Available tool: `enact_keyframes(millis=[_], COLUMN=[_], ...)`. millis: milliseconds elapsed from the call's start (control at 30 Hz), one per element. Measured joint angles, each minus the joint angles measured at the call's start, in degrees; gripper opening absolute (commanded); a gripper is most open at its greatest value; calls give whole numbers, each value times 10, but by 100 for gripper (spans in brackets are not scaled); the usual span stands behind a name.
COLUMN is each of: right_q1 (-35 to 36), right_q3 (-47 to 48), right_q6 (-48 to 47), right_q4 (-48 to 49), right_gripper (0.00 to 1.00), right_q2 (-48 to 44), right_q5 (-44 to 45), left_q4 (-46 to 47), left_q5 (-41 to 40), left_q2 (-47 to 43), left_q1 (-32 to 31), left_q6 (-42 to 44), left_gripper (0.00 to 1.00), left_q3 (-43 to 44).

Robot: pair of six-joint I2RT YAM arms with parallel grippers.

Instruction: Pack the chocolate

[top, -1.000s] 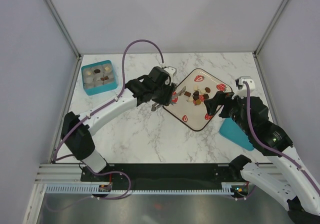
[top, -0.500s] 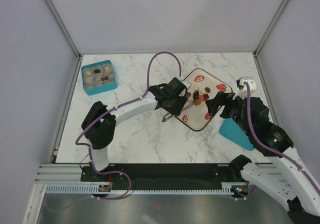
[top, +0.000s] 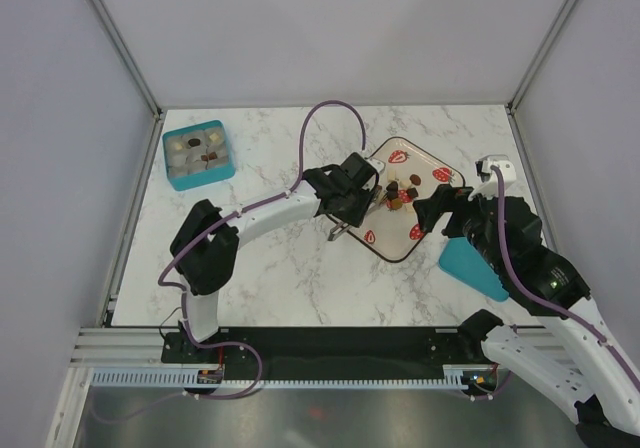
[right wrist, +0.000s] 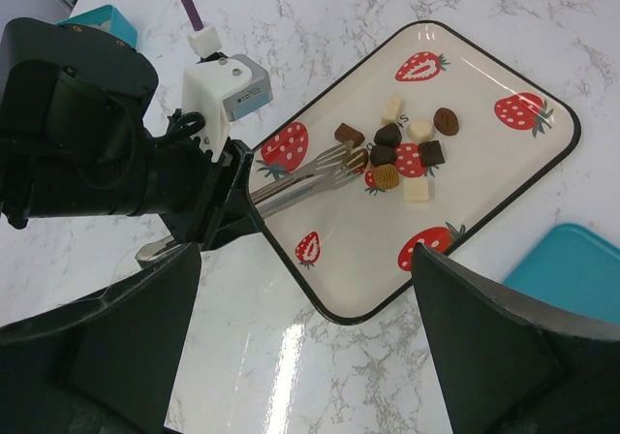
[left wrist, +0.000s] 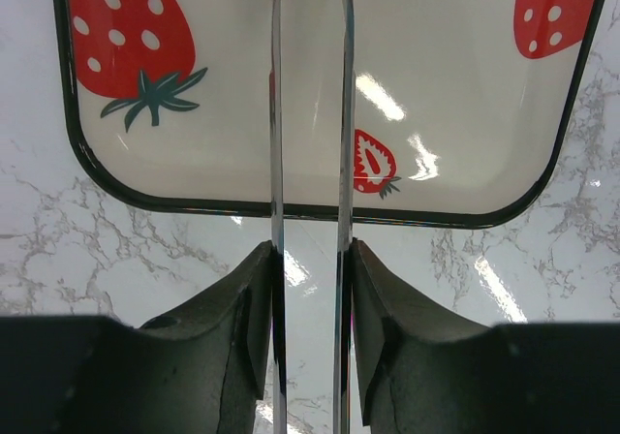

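My left gripper (left wrist: 310, 260) has swung right over the strawberry tray (right wrist: 363, 260); its jaws pinch the tongs (right wrist: 300, 184), tips reaching the chocolate (right wrist: 386, 154) heaped mid-tray, I reckon to ferry pieces to the far-left teal box (top: 198, 154). Right gripper (top: 438, 211) waits, jaws spread.

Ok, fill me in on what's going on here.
The left gripper is clamped on tongs, reaching them over the plate with their tips at the chocolates heaped there. Whether a piece is pinched is unclear. The right gripper hangs open by the plate's right side. A teal box at the far left holds a few pieces.
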Motion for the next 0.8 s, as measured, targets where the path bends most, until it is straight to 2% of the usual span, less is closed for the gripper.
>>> enact_keyframes(millis=[267, 500, 800], right_q1=[0, 0, 0], right_q3=[0, 0, 0], right_q6=[-3, -3, -3], right_q4=[-2, -4, -4], right_gripper=[98, 98, 98], right_q2=[-9, -17, -24], right_q5=[0, -1, -2], left_q4=[-47, -129, -167], left_q5=[-12, -30, -44], left_q2=[-9, -74, -173], left_q1=[0, 13, 99], left_q6=[-12, -37, -50], left_gripper=[34, 33, 29], left_q3=[30, 52, 52])
